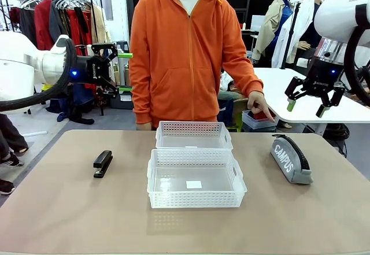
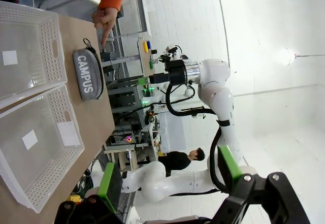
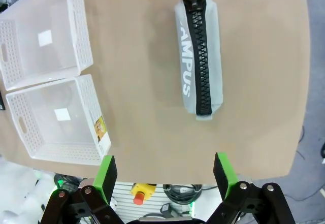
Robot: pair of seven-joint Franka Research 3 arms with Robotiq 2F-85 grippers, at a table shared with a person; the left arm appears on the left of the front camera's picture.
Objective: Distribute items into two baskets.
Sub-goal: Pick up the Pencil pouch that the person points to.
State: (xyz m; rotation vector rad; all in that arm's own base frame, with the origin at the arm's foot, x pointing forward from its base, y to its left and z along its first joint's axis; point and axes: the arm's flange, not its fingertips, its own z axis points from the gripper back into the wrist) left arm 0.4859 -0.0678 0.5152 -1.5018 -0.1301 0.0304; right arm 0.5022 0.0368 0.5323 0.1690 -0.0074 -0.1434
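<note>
Two translucent white lattice baskets sit at mid-table, the far basket (image 1: 193, 129) just behind the near basket (image 1: 195, 199), which has a small white label on its floor. Left of them lies the black stapler (image 1: 103, 163). The grey "CAMPUS" pouch (image 1: 291, 159) lies to their right. My left gripper (image 1: 125, 72) hangs open, high above the table's left side, with nothing in it. Above and behind the pouch, my right gripper (image 1: 306, 108) is open and empty too. Looking down, the right wrist view shows the pouch (image 3: 199, 61) ahead of the right gripper (image 3: 165, 176) and both baskets (image 3: 84, 31) (image 3: 51, 153). The left wrist view holds the left gripper (image 2: 170, 176), pouch (image 2: 87, 74) and baskets (image 2: 53, 46) (image 2: 71, 153).
A person in an orange hoodie stands at the far edge, one hand (image 1: 261, 106) pointing down toward the pouch's side of the table. Bare tan tabletop (image 1: 69, 214) surrounds the things. A white side table (image 1: 347, 110) stands behind on the right.
</note>
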